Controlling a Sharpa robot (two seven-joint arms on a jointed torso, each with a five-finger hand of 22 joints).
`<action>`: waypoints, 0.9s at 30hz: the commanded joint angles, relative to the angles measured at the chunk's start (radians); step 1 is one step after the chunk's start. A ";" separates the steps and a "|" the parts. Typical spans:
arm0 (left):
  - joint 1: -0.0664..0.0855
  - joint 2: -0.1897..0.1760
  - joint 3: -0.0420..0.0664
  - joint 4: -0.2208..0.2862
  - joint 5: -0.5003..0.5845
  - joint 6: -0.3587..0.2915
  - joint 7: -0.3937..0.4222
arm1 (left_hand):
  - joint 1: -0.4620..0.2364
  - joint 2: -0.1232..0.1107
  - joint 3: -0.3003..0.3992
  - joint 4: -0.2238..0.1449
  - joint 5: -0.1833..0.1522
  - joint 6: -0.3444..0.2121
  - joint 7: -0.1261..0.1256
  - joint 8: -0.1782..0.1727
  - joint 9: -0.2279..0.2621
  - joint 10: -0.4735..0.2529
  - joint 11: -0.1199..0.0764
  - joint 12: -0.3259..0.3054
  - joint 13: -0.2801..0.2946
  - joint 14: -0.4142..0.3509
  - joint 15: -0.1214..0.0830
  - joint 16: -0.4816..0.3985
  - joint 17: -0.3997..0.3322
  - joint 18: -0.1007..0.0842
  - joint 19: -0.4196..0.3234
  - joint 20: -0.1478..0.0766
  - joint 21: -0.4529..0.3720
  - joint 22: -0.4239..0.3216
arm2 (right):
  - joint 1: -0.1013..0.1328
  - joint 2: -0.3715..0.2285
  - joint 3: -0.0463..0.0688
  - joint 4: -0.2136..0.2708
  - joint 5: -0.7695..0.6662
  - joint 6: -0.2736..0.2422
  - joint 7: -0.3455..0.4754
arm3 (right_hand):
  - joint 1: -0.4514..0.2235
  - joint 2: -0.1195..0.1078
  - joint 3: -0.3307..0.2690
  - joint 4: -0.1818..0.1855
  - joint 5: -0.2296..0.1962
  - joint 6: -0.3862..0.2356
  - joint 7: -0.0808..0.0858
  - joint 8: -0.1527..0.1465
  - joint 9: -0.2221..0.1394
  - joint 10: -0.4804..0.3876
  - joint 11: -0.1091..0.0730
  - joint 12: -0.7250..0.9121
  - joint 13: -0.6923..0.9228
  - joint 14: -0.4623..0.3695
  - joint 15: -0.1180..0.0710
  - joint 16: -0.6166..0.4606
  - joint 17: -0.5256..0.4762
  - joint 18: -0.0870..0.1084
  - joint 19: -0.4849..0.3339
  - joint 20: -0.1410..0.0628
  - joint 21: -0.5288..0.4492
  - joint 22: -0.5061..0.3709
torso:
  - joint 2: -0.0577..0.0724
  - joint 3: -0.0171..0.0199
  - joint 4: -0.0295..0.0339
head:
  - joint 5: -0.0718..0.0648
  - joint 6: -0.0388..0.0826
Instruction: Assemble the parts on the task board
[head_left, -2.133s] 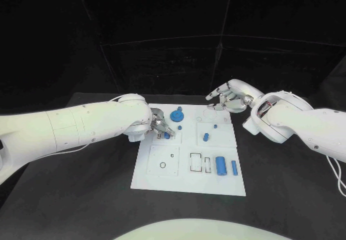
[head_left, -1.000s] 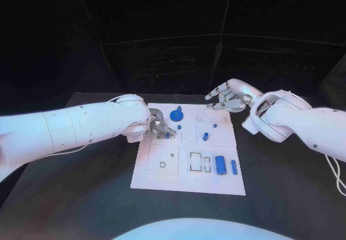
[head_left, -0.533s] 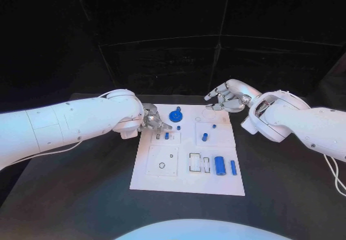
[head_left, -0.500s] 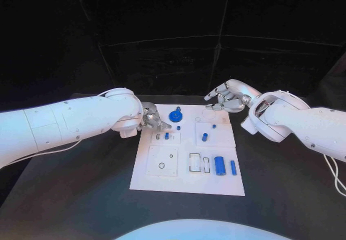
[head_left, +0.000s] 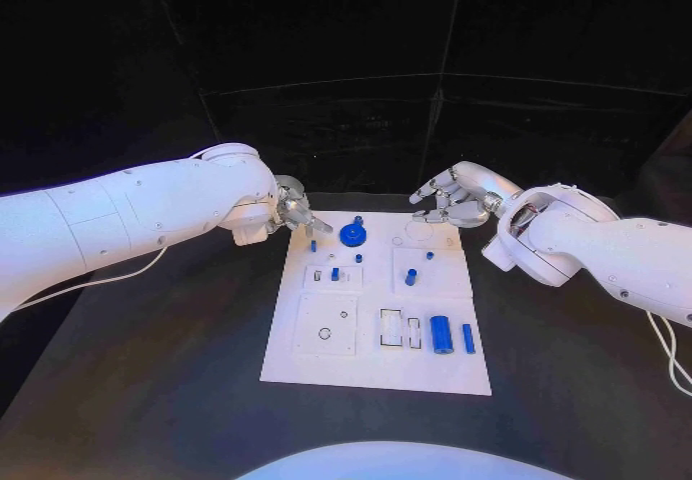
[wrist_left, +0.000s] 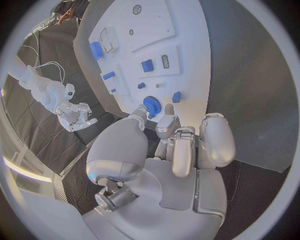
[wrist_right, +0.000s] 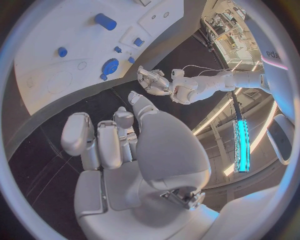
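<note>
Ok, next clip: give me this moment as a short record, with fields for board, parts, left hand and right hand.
board: white rectangular task board lying flat on the black table
parts: round blue gear-like disc near the board's far edge; thick blue cylinder lying beside a thinner blue bar near the right edge
left hand: silver left hand above the board's far-left corner, a small blue peg at its fingertips; grip cannot be told
right hand: silver right hand raised beyond the far edge, fingers curled, holding nothing

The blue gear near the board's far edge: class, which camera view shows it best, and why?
The left wrist view: the blue gear shows large, its teeth visible, just beyond the left hand. The head view shows it small on the task board. The right wrist view shows it a little larger than the head view does.
</note>
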 joint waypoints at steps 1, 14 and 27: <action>0.000 0.027 -0.001 -0.049 0.001 0.074 0.015 | 0.006 0.003 -0.007 0.001 -0.004 0.007 0.000 -0.004 -0.001 -0.001 0.005 0.000 0.000 0.107 0.007 0.003 0.263 0.007 0.001 0.007 -0.001 0.001 | 0.002 0.002 0.001 -0.001 -0.001 0.008 0.006 | -0.010 0.003 -0.001 0.007 0.005 0.005 -0.001 0.004 -0.002 -0.003 -0.006 -0.004 -0.001 0.031 -0.005 -0.005 -0.001 0.013 -0.006 -0.003 -0.007 -0.001 | 0.001 -0.0009 -0.0013 | 0.000 -0.001; -0.020 0.111 -0.003 -0.182 -0.043 0.091 0.041 | 0.009 0.010 -0.016 0.005 -0.004 0.014 -0.001 -0.003 -0.008 0.000 0.005 0.002 0.001 0.107 0.007 0.003 0.263 0.006 0.002 0.008 0.002 0.006 | 0.002 0.007 0.001 -0.003 -0.001 0.009 0.007 | -0.010 0.003 -0.001 0.007 0.005 0.005 -0.001 0.004 -0.002 -0.002 -0.006 -0.003 0.000 0.031 -0.005 -0.005 -0.001 0.013 -0.006 -0.003 -0.007 0.000 | 0.001 -0.0011 -0.0016 | 0.004 -0.001; -0.026 0.145 -0.003 -0.248 -0.073 0.125 0.039 | 0.017 0.015 -0.022 0.005 -0.004 0.023 -0.002 -0.001 -0.012 0.001 0.003 0.004 0.002 0.107 0.006 0.003 0.263 0.006 0.003 0.007 0.004 0.009 | 0.002 0.011 0.001 -0.006 -0.001 0.010 0.008 | -0.010 0.003 -0.001 0.007 0.005 0.005 -0.001 0.004 -0.002 -0.002 -0.006 -0.003 0.000 0.031 -0.005 -0.005 -0.001 0.013 -0.006 -0.003 -0.007 0.000 | 0.000 -0.0009 -0.0015 | 0.003 -0.009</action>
